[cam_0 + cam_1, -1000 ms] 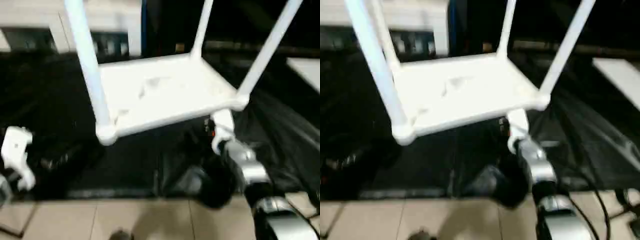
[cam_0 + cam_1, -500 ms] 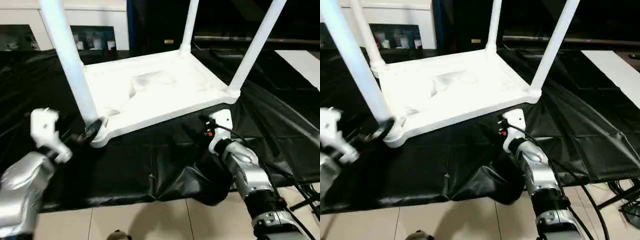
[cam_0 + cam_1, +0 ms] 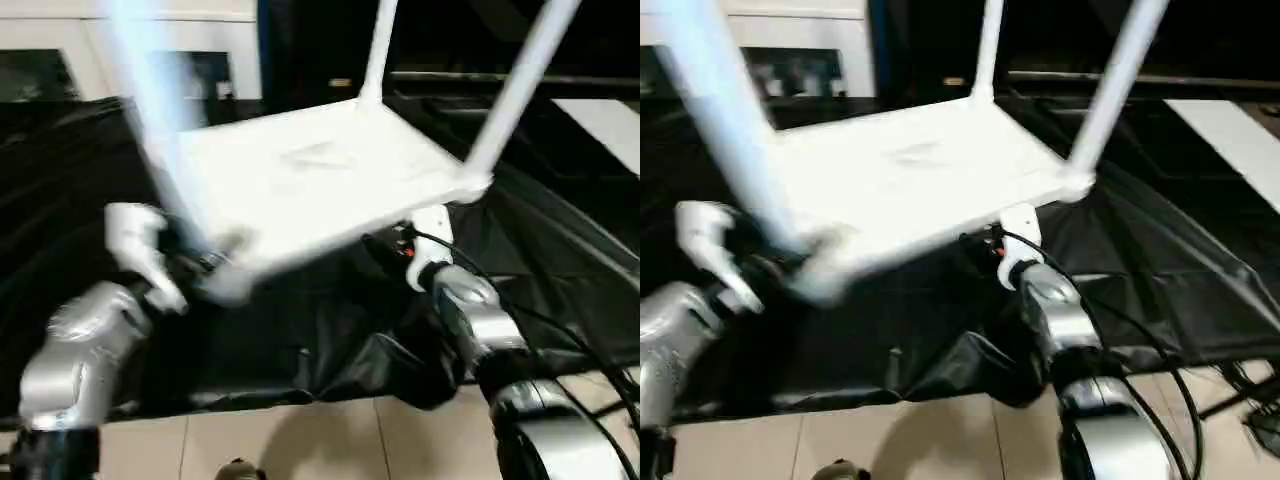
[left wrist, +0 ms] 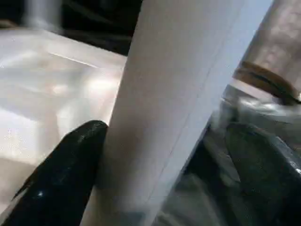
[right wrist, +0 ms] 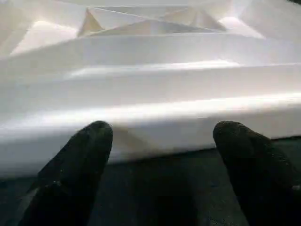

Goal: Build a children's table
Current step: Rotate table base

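Kids' table sits upside down on black cover, legs up. Left gripper at near-left corner, fingers apart w/ leg between them. Right gripper spread wide, just short of table's near edge. White, ribbed underside.

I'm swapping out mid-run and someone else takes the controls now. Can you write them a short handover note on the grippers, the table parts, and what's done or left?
Left gripper: open, its black fingers either side of the near-left white tapered tube leg, low near its socket; a firm grip can't be confirmed.
Right gripper: open, at the near edge of the small white plastic ribbed tabletop, holding nothing.
The children's table lies upside down on the black-covered work table, legs pointing up.
Done: the legs in view stand in their corner sockets.
Left: probably check each leg's seating, then turn it upright.
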Robot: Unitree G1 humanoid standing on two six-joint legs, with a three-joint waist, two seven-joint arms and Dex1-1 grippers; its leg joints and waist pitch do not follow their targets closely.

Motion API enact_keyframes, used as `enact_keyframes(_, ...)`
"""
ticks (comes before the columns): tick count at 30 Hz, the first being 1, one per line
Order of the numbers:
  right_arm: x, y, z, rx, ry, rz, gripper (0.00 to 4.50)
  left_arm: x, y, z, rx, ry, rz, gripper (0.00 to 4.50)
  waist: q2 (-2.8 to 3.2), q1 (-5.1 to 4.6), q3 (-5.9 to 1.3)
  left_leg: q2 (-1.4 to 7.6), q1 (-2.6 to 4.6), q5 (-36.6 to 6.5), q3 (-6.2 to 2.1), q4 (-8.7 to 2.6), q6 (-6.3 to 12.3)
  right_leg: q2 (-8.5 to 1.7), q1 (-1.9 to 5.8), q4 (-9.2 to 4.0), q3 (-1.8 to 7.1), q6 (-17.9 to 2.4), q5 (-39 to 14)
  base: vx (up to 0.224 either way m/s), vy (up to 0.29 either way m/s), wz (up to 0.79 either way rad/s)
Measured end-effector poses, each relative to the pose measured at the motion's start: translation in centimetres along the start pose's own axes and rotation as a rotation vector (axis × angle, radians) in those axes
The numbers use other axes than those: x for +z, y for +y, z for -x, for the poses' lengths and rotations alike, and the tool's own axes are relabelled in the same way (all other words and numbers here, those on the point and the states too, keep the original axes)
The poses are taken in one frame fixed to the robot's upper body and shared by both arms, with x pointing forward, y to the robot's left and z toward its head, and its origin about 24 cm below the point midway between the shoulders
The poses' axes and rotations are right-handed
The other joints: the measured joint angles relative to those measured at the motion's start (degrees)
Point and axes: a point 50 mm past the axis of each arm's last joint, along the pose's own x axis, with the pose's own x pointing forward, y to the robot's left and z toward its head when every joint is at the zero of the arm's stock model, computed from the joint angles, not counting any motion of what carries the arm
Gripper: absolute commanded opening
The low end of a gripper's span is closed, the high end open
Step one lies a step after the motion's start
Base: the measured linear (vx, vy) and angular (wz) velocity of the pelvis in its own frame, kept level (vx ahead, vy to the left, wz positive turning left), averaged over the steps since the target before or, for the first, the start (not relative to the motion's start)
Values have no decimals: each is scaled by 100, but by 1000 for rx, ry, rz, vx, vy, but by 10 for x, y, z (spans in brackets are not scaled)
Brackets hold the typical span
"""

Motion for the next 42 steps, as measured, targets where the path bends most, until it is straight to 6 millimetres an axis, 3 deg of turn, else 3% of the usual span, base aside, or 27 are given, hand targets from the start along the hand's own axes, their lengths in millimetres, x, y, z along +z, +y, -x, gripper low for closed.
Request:
enact_keyframes(5,-1,-5,-4,-29,34,-18,386,3,-34,-32,-248,-6,30,447,-8,-150,4,5,15,7,17,-4,-2,9,-2,4,25,10,13,0,0,0)
enact_keyframes(9,2,11,-11,36,35,-30,386,20,-46,-59,-349,-72,-11,447,-7,-237,4,5,20,31,37,-31,-2,12,-3,9,25,3,17,0,0,0)
enact_keyframes(17,2,25,-16,82,39,-15,386,19,-30,-96,-233,-54,-102,447,-5,-259,3,3,17,66,41,-32,54,7,-9,-4,26,3,43,0,0,0)
enact_keyframes(26,1,29,-16,140,44,-20,386,19,-27,-109,-229,-67,-145,447,-1,-282,4,5,22,63,39,-32,44,7,-8,-5,29,-4,58,0,0,0)
enact_keyframes(32,0,38,-15,254,44,-33,386,18,-19,-113,-180,-50,-196,447,-2,-357,4,6,30,66,44,-32,47,7,-7,-5,41,-5,72,0,0,0)
enact_keyframes(42,1,47,-18,253,26,-32,386,13,-14,-122,-112,-40,-251,447,-2,-284,4,5,34,72,50,-33,57,3,-8,-7,41,-5,76,0,0,0)
